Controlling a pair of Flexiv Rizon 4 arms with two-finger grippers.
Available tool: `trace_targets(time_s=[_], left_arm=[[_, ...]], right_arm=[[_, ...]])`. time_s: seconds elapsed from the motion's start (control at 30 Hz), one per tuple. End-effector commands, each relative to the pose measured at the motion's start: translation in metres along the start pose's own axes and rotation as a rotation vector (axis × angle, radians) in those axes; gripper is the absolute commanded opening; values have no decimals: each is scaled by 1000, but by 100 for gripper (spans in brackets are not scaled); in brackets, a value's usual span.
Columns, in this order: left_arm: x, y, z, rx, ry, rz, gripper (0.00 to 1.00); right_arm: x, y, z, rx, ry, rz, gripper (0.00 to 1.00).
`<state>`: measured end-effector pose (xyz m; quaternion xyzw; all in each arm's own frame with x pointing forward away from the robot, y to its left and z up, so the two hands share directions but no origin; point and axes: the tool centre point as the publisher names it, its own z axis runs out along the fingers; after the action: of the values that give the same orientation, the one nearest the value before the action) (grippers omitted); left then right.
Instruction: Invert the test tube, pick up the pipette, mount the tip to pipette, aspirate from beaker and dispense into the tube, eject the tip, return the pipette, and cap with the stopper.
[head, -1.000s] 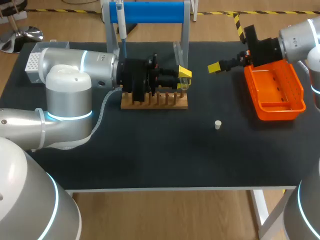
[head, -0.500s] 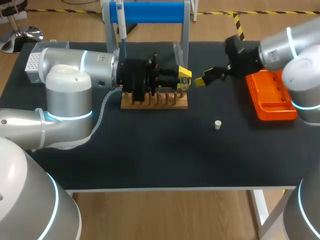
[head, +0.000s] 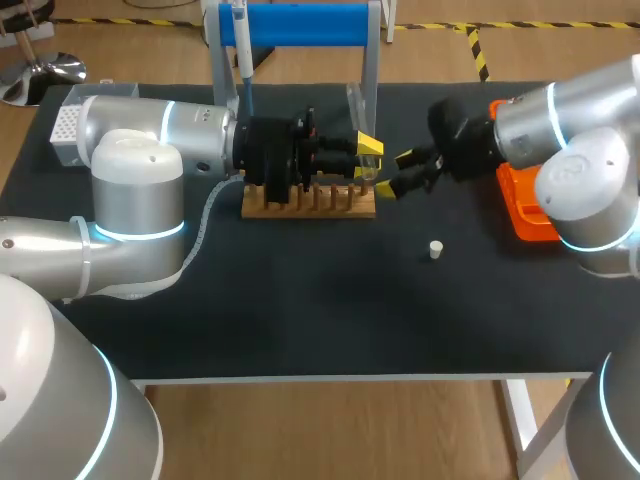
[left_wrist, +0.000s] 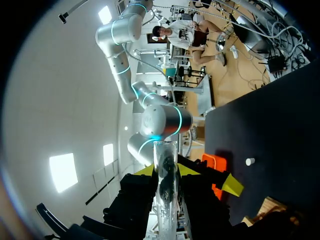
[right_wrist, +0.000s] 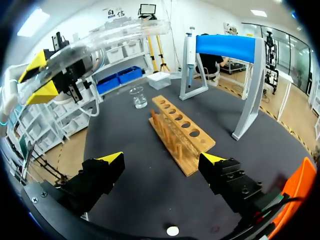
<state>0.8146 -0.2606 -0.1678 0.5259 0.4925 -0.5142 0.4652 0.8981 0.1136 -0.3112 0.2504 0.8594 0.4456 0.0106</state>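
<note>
My left gripper (head: 367, 150) hangs over the right end of the wooden rack (head: 310, 201), shut on a clear test tube (head: 368, 172). In the left wrist view the test tube (left_wrist: 165, 190) stands between my fingers. My right gripper (head: 399, 173) is open just right of the tube, nothing between its fingers. From the right wrist view the test tube (right_wrist: 110, 37) lies slanted above and ahead of my right gripper (right_wrist: 162, 160). The pipette (head: 240, 40) hangs on the blue stand (head: 300, 22). A glass beaker (right_wrist: 139, 96) sits beyond the rack (right_wrist: 180, 127). The white stopper (head: 436, 249) lies on the mat.
An orange tray (head: 521, 212) sits at the right, largely covered by my right arm. A perforated tip box (head: 63, 124) is at the far left. The left arm hides the beaker in the head view. The mat's front half holds only the stopper.
My right arm has swung left from above the orange tray to just beside the tube, its gripper staying open. The left arm and tube have not moved.
</note>
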Motion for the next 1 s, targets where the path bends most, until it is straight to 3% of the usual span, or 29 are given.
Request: trace_targets(time_s=[0.03, 0.53, 1.0], left_arm=[[0, 0, 0, -1, -1, 3, 0], [0, 0, 0, -1, -1, 3, 0], [0, 0, 0, -1, -1, 3, 0]], right_arm=[[-2, -3, 10, -10, -19, 3, 100], [-7, -16, 38, 8, -95, 33, 100], [-16, -25, 46, 49, -147, 33, 100]])
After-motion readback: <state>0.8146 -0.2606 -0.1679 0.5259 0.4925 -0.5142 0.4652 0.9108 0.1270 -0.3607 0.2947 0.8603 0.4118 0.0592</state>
